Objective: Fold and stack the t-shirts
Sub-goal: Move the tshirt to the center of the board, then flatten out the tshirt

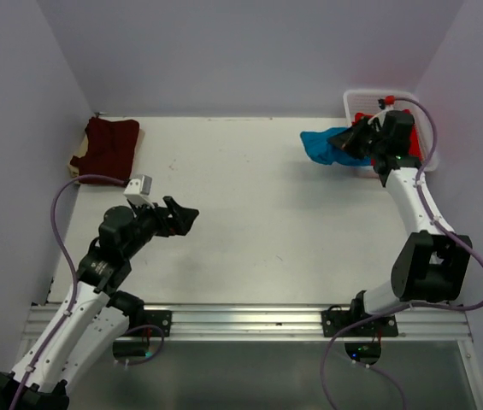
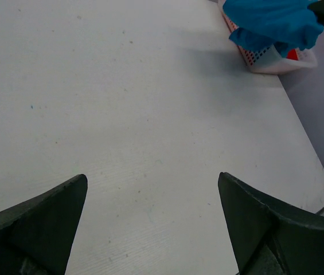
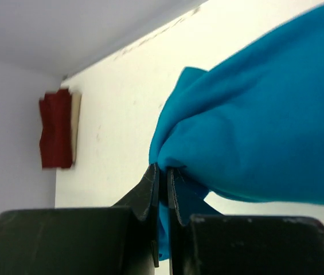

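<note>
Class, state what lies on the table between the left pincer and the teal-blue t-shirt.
Nothing: only bare white table separates the left pincer from the teal-blue t-shirt, as the top and left wrist views show.

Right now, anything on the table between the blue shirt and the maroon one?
Nothing visible. The blue shirt, pinched in the right gripper at the basket, has bare table up to the maroon shirt. The open left gripper sits nearer the arms, off that line.
</note>
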Robot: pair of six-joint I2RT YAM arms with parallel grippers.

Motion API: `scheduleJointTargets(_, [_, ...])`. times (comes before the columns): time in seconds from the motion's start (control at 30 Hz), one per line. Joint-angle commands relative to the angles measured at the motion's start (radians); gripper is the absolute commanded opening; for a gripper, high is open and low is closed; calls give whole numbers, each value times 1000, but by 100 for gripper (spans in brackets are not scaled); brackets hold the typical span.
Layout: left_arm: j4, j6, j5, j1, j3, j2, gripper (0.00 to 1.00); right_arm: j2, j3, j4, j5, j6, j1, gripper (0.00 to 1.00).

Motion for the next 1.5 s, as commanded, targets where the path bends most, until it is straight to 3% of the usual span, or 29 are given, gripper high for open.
scheduleJointTargets(0.0, [-37, -38, -86, -5, 54, -33, 100, -84, 18, 22, -190, -53, 168, 0])
scheduleJointTargets(0.1, [-74, -50, -117, -5, 57, -67, 100, -95, -66, 116, -309, 62, 289, 0])
scheduleJointTargets(0.17, [-95, -55, -128, -5, 60, -87, 100, -99, -142, 415, -429, 216, 334, 0])
scheduleJointTargets(0.2, [-106, -55, -129, -5, 63, -110, 100, -104, -192, 545, -426, 318, 353, 0])
scheduleJointTargets(0.23, [-126, -56, -131, -5, 66, -118, 100, -108, -310, 791, -388, 538, 356, 0])
scheduleJointTargets(0.33, [-161, -56, -172, -5, 82, -152, 100, -119, -503, 933, -172, 803, 348, 0])
scheduleJointTargets(0.4, [-172, -56, -182, -5, 86, -171, 100, -125, -615, 928, 20, 873, 345, 0])
scheduleJointTargets(0.47, [-190, -56, -186, -5, 95, -184, 100, -162, -662, 820, 228, 868, 345, 0])
scheduleJointTargets(0.6, [-206, -49, -173, -5, 91, -182, 100, -236, -656, 505, 517, 716, 351, 0])
scheduleJointTargets(0.73, [-93, -18, -4, -5, 31, -126, 100, -222, -584, 329, 586, 622, 354, 0])
scheduleJointTargets(0.87, [44, 0, 203, -6, -50, 91, 100, -184, -576, 319, 574, 597, 354, 0])
scheduleJointTargets(1.07, [336, 42, 323, -55, -104, 365, 100, -151, -614, 370, 567, 601, 353, 0])
scheduleJointTargets(1.33, [526, 198, 23, -329, 11, 598, 100, -38, -559, 431, 415, 539, 353, 0])
scheduleJointTargets(1.47, [546, 402, -260, -461, 74, 752, 100, 25, -522, 423, 331, 505, 353, 0])
